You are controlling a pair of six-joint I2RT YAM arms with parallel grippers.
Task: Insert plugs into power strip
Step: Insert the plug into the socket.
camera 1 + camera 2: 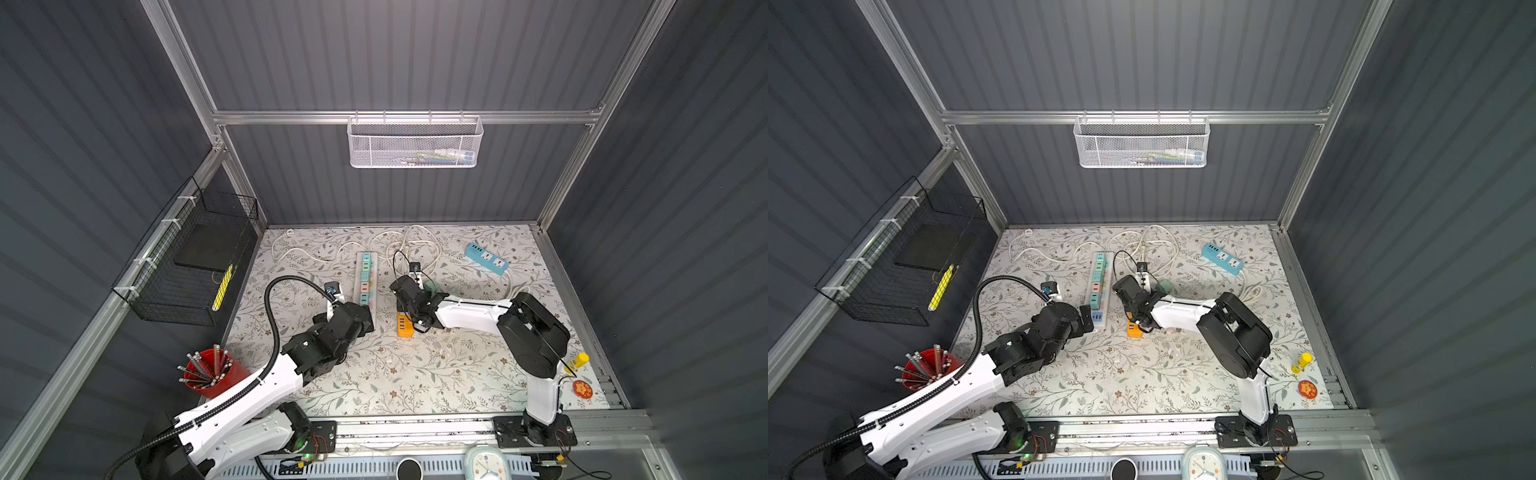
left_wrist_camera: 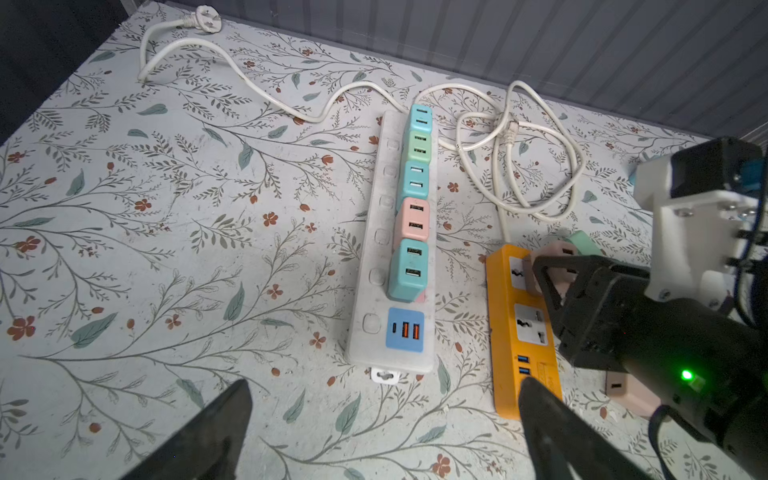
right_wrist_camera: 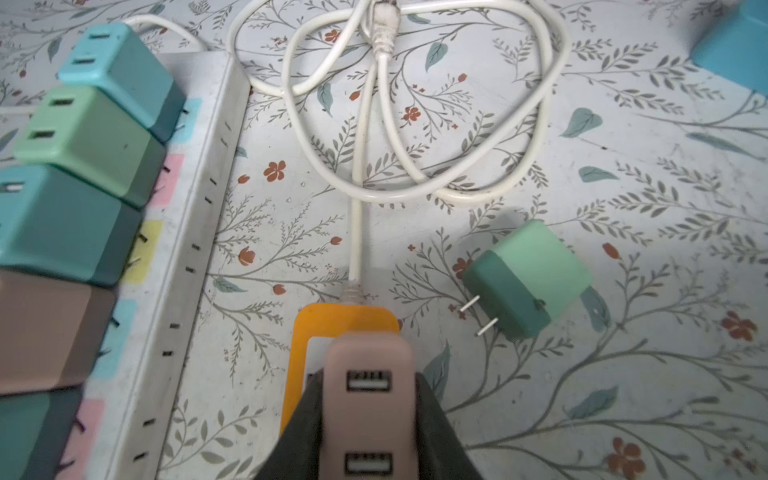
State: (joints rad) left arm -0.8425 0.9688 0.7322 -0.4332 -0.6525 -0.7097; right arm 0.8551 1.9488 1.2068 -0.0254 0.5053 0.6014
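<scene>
A white power strip (image 2: 376,249) (image 1: 359,270) carries a row of several plugs (image 2: 409,270) in teal, green and pink. To its right lies an orange power strip (image 2: 523,332) (image 3: 299,345). My right gripper (image 3: 368,386) is shut on a pink plug (image 3: 368,419) (image 2: 548,254) and holds it over the orange strip's far outlet. A green plug (image 3: 536,266) (image 1: 432,286) lies loose on its side beside that strip, prongs showing. Another pink plug (image 2: 627,392) lies under the right arm. My left gripper (image 2: 384,388) (image 1: 365,322) stands open and empty at the white strip's near end.
A blue power strip (image 1: 486,258) sits at the back right, with looped white cords (image 1: 411,245) behind the strips. A red cup of pencils (image 1: 208,372) stands at the front left. A yellow glue stick (image 1: 577,361) and a red disc (image 1: 582,389) lie at the front right.
</scene>
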